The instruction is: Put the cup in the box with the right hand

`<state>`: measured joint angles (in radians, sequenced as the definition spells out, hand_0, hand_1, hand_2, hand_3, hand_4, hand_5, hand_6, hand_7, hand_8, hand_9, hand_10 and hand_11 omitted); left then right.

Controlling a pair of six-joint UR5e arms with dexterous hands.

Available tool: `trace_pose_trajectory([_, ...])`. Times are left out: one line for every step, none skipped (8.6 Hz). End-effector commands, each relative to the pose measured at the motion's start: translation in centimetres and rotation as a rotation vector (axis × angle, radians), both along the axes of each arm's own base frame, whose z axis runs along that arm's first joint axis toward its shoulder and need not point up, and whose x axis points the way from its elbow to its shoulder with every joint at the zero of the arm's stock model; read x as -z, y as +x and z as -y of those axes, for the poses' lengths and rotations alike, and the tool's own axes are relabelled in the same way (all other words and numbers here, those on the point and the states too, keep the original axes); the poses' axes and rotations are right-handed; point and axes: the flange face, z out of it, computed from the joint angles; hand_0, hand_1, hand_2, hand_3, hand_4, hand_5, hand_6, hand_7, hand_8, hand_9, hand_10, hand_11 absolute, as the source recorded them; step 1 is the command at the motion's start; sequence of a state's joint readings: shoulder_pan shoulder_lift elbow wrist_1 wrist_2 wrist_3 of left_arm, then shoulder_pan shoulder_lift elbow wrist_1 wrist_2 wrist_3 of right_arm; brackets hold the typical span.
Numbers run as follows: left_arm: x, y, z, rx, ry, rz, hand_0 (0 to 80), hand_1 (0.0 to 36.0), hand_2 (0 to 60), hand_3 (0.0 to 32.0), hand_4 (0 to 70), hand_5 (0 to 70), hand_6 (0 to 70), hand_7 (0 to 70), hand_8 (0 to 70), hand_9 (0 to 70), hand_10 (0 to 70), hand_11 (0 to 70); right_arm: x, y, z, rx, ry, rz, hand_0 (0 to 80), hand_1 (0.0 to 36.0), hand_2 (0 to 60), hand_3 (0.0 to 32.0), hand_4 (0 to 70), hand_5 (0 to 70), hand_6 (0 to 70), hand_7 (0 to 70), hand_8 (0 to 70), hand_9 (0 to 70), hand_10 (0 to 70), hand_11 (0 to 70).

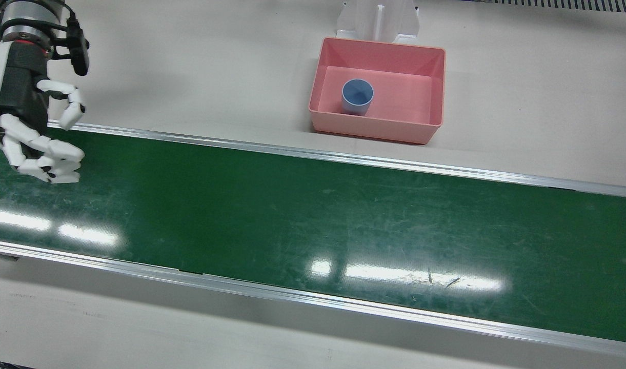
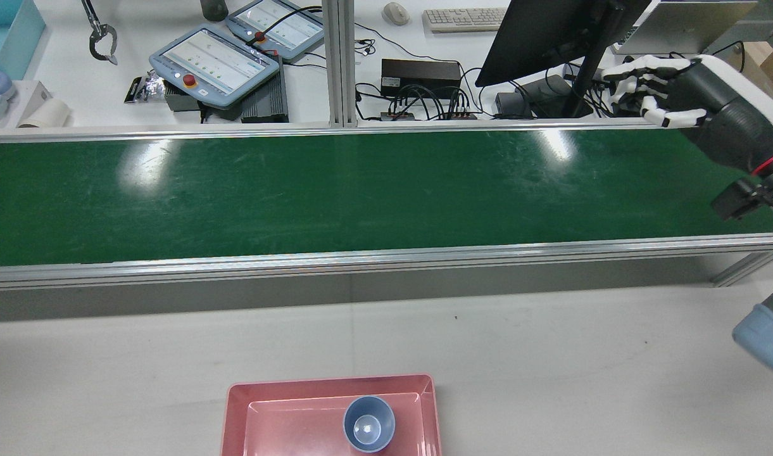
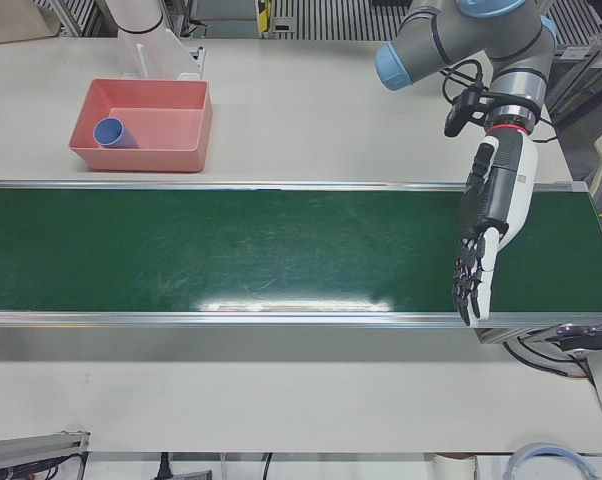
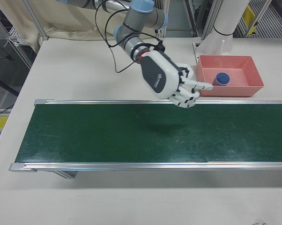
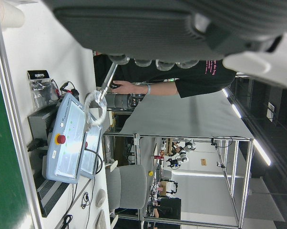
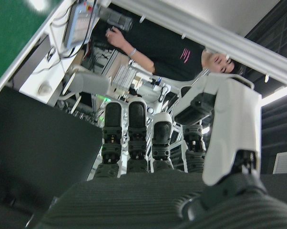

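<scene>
The blue cup (image 1: 357, 96) stands mouth up inside the pink box (image 1: 384, 130), near its left side. It also shows in the rear view (image 2: 369, 424), in the left-front view (image 3: 109, 132) and in the right-front view (image 4: 221, 78). My right hand (image 1: 36, 128) is far from the box, over the belt. It holds nothing and its fingers are loosely curled and apart; it also shows in the rear view (image 2: 671, 88) and the right-front view (image 4: 176, 82). My left hand (image 3: 486, 240) hangs over the belt's other end, fingers stretched out, empty.
The long green conveyor belt (image 1: 313, 215) with metal rails crosses the table between the box and the operators' side. A white pedestal (image 1: 377, 20) stands right behind the box. Teach pendants (image 2: 215, 57), cables and a monitor (image 2: 551, 31) lie beyond the belt.
</scene>
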<state>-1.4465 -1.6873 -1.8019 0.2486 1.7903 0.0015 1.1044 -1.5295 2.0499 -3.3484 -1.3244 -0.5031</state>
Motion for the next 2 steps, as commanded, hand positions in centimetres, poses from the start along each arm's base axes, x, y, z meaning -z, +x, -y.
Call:
trace_pose_trajectory([0.0,0.0,0.0,0.000,-0.001,0.000,0.0,0.0,0.0,0.0,0.0,0.0,0.0,0.0,0.0,0.0,0.0,0.0,-9.1,7.2,2.3,-0.120,-0.162,-0.033,52.8,32.5,60.0,0.0,16.4,12.2,18.9,69.1,25.5,45.0,20.8,32.9])
trace_pose_trajectory([0.0,0.0,0.0,0.000,-0.001,0.000,0.0,0.0,0.0,0.0,0.0,0.0,0.0,0.0,0.0,0.0,0.0,0.0,-11.4,7.3,2.5,-0.118,-0.211,-0.023,57.2,28.5,37.8,0.0,15.2,10.4,12.6,42.4,14.6,27.1,13.0,21.7])
